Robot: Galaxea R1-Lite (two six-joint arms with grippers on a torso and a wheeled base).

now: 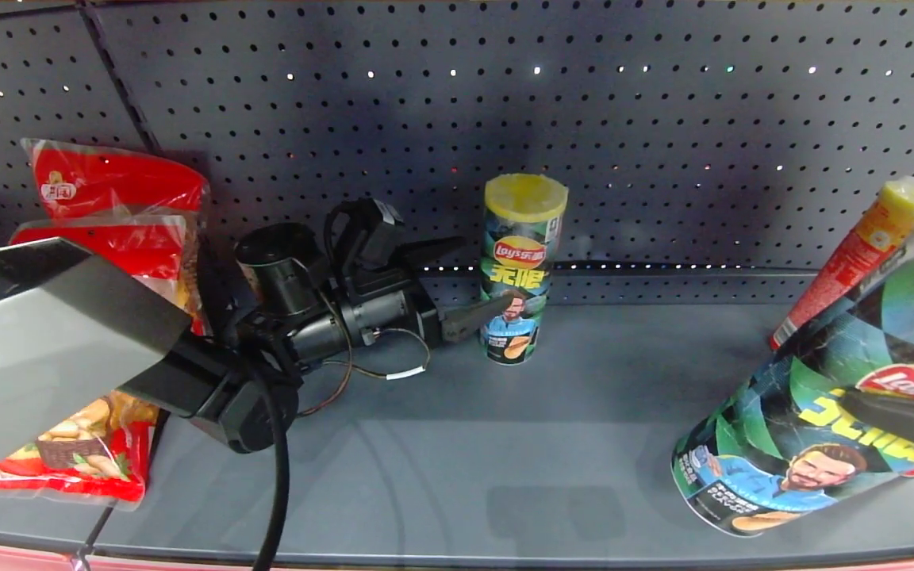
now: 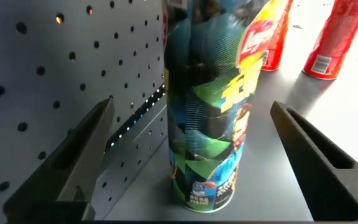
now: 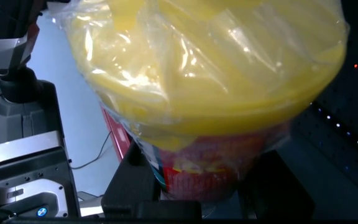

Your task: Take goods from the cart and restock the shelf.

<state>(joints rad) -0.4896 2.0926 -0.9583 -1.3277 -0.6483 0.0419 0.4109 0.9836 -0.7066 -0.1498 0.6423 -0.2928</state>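
A green chip can [image 1: 519, 270] with a yellow lid stands upright on the grey shelf [image 1: 584, 428], close to the pegboard. My left gripper [image 1: 465, 284] is open, with one finger on each side of this can [image 2: 207, 112], and the fingers [image 2: 73, 162] stand clear of it. At the right, my right gripper [image 1: 901, 412] is shut on a plastic-wrapped bundle of chip cans [image 1: 806, 420], which is held tilted above the shelf. The bundle's yellow lids [image 3: 210, 68] sit right in front of the right wrist camera, above the right gripper [image 3: 210, 193].
Red snack bags [image 1: 108, 206] are stacked at the shelf's left end, another [image 1: 84, 452] lower down. The pegboard back wall [image 1: 663, 119] runs behind everything. Bare shelf lies between the upright can and the bundle. The shelf's front lip [image 1: 505, 555] is near.
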